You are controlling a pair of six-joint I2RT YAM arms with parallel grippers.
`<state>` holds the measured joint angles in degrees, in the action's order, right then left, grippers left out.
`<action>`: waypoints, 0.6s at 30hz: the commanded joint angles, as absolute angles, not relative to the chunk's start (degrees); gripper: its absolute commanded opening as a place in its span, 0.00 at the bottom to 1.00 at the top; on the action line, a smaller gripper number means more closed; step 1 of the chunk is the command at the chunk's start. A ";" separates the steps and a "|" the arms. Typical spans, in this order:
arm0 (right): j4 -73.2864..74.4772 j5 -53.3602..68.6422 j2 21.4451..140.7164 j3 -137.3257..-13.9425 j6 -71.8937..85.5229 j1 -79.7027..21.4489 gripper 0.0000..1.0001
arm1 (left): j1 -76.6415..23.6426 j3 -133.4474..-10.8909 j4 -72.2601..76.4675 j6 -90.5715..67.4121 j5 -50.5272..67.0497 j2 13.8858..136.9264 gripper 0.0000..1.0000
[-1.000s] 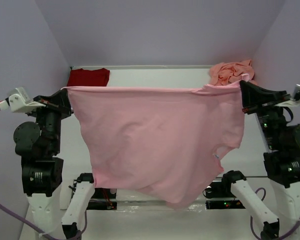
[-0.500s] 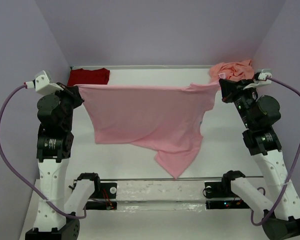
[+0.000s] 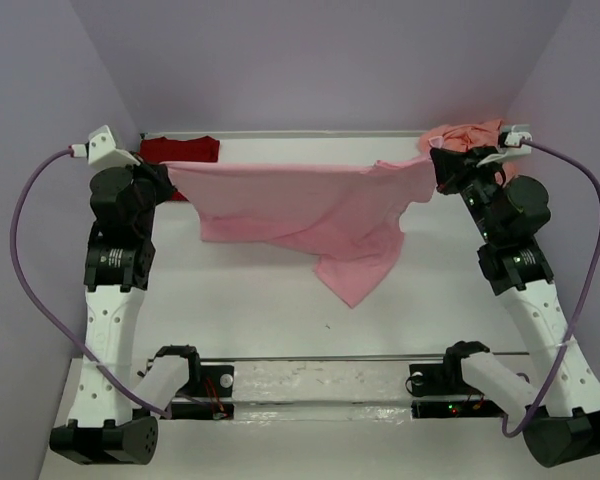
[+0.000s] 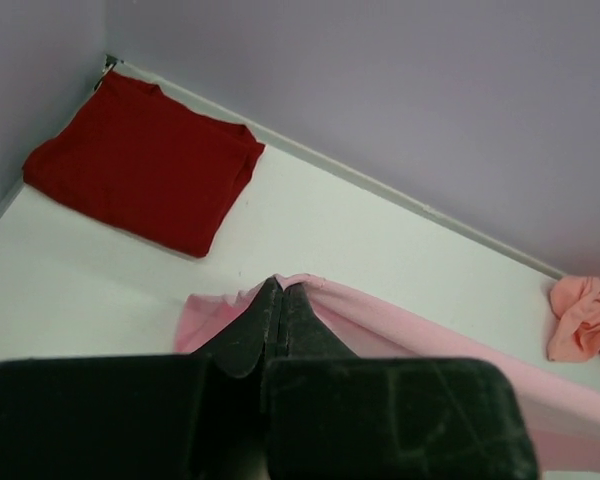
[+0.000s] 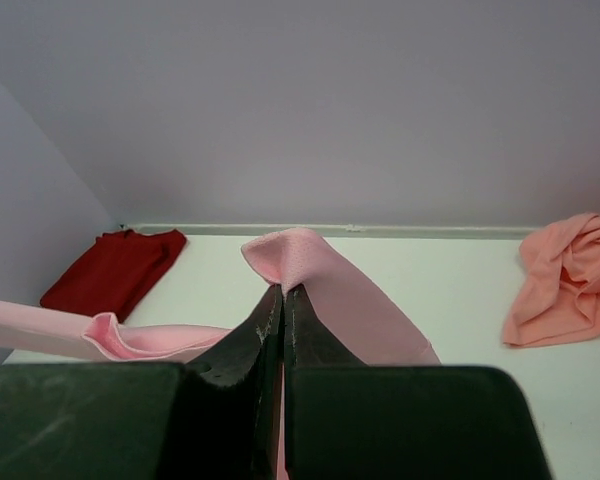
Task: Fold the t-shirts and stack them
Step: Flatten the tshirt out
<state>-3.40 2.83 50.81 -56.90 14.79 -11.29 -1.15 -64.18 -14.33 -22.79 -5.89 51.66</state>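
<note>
Tee (image 3: 290, 195) now lower, farther back, hem on table (image 3: 280, 300).

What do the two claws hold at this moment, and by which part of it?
The light pink t-shirt: the left claw pinches one end of its stretched top edge, the right claw the other end.

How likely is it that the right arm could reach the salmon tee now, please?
Probably not yet: the salmon tee lies close beyond the right gripper, but it is shut on the pink tee.
</note>
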 commanded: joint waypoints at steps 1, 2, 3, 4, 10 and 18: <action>-7.83 4.21 48.87 -65.83 15.38 -10.99 0.00 | -0.97 -75.30 -10.01 -20.65 -5.45 49.40 0.00; -6.60 5.09 48.17 -69.14 15.90 -10.99 0.00 | -0.97 -77.06 -11.15 -19.87 -5.19 49.31 0.00; -5.98 5.45 47.64 -70.91 16.34 -10.99 0.00 | -0.97 -81.08 -12.12 -19.52 -5.10 49.13 0.00; -5.37 5.54 47.11 -72.58 17.13 -10.99 0.00 | -0.97 -83.21 -13.09 -19.34 -5.10 49.04 0.00; 2.62 4.92 39.93 -81.38 18.45 -10.99 0.00 | -0.97 -92.90 -20.38 -20.65 -5.80 44.23 0.00; 17.22 1.68 32.88 -86.22 15.83 -10.99 0.00 | -0.97 -91.85 -30.83 -24.69 -5.45 36.74 0.00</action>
